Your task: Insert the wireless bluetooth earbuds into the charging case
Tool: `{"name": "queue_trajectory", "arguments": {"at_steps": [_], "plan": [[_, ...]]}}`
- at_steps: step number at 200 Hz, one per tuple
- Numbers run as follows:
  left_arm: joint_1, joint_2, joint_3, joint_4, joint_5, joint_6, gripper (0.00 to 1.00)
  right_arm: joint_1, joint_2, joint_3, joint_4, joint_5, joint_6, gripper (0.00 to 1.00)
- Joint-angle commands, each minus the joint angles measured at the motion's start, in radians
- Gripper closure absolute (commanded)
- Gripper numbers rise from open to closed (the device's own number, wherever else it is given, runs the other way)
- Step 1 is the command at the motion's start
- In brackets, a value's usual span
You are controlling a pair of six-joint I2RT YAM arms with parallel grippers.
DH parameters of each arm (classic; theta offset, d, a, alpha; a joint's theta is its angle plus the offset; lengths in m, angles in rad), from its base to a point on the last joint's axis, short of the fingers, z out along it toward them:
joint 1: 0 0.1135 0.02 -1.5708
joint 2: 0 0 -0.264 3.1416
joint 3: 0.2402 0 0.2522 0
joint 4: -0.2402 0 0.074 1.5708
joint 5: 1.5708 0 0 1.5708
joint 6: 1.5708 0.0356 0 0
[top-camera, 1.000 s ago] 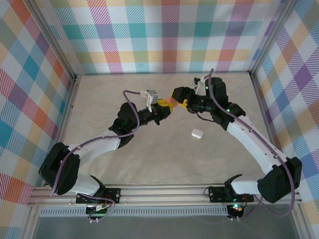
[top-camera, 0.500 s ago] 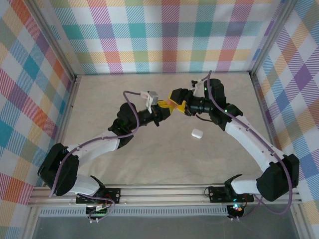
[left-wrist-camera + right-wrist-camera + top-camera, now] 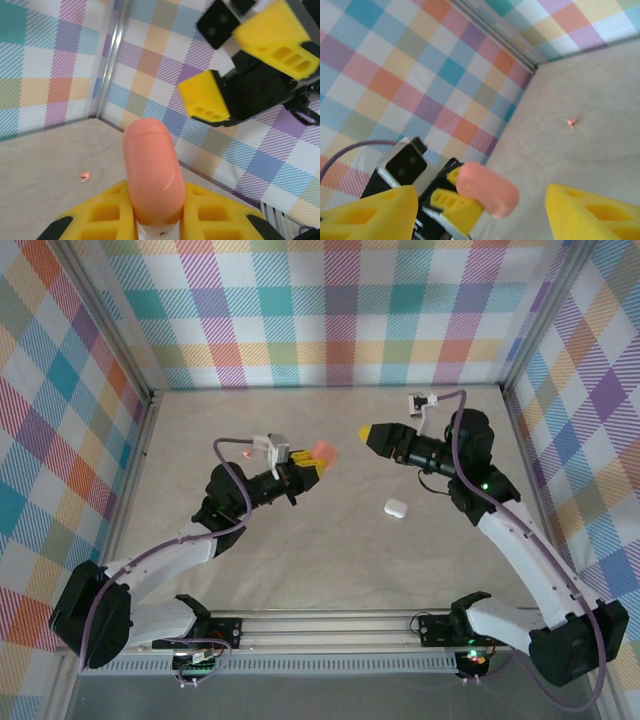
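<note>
Salmon-pink and shiny, the charging case (image 3: pixel 152 172) is looking like a little smooth pebble with round ends. A thin line is running across it near its top end, where the lid is meeting the body, and the lid is sitting shut. The case is not lying on the worktop (image 3: pixel 300 550). It is hanging in the air above it, about halfway between the side walls.

The left tool (image 3: pixel 312 462) is squeezing the lower end of the case between its two yellow fingers (image 3: pixel 100 215), so most of the case is sticking out past the finger ends. In the left wrist view, some tiny dark marks are showing on a white bit just under the case, but they are too small to read.

The right tool (image 3: pixel 368 433) is pointing at the case from the other side and is not touching it. Its yellow fingers are standing wide apart and are holding nothing.

One tiny pink earbud (image 3: pixel 571 122) is lying on the pale worktop, well apart from both tools, over toward a corner of the checked walls. A small white rounded case (image 3: pixel 396 507) is lying on the worktop near the right arm.
</note>
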Motion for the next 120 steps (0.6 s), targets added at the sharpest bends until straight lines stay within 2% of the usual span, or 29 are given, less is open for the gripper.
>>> {"name": "queue_trajectory", "arguments": {"at_steps": [1,20,40,74,120], "plan": [[0.025,-0.06,-0.011,0.082,0.024,-0.067,0.98,-0.004,0.032,-0.11,0.333,-0.15,0.05,0.36],[0.031,-0.083,0.014,0.049,0.009,-0.125,0.99,-0.003,0.097,-0.152,0.542,-0.217,0.162,0.38],[0.035,-0.086,0.039,0.062,0.023,-0.2,0.99,0.0,0.148,-0.16,0.659,-0.243,0.223,0.38],[0.035,-0.075,0.08,0.082,0.044,-0.282,0.99,0.032,0.187,-0.137,0.729,-0.272,0.233,0.37],[0.035,-0.051,0.127,0.081,0.039,-0.336,0.99,0.073,0.196,-0.099,0.703,-0.296,0.192,0.37]]}}
